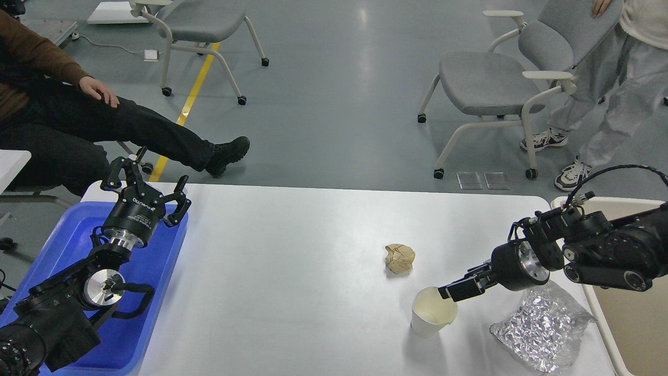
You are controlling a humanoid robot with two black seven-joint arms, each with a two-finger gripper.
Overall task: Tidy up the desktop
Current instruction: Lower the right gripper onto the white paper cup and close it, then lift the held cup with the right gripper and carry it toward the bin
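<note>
The white desktop (292, 292) holds a crumpled brown paper ball (400, 258), a white paper cup (432, 312) standing upright with its mouth up, and a crinkled silver foil bag (543, 329). My right gripper (450, 292) reaches in from the right, its dark tip at the cup's upper right rim; its fingers cannot be told apart. My left gripper (147, 184) is open and empty above the far end of the blue tray (151, 292), far from the litter.
A beige tub (631, 324) stands off the table's right edge. A seated person's legs (156, 136) stretch out beyond the far left corner. A grey chair (490, 83) and a standing person (616, 89) are behind the table on the right.
</note>
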